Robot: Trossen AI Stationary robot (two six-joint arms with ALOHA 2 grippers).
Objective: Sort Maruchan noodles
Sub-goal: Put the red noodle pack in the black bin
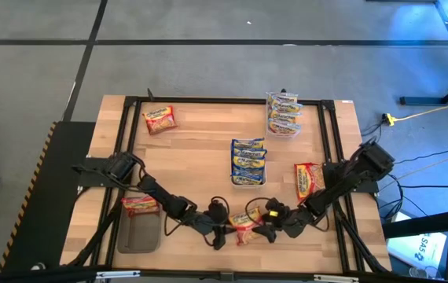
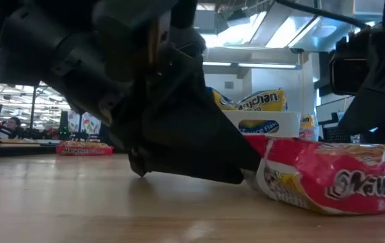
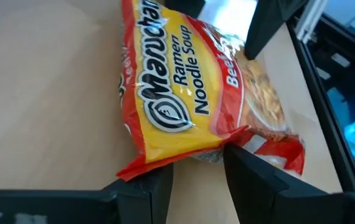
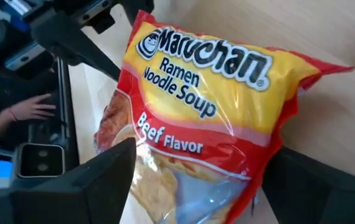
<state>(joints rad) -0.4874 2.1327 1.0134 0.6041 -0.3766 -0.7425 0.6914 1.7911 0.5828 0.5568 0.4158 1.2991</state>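
The red beef packet (image 1: 244, 224) lies flat near the table's (image 1: 200, 165) front edge, between 2 claws. The left gripper (image 3: 197, 165) pinches 1 end of it. The right gripper (image 4: 196, 180) is spread wide around the other end.

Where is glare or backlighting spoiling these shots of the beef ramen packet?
Low view: bright ceiling lights leave the near arm a dark silhouette. Right wrist view: sheen on the clear lower wrapper of the beef packet. Left wrist view: small glints on its yellow face. High view: evenly lit.
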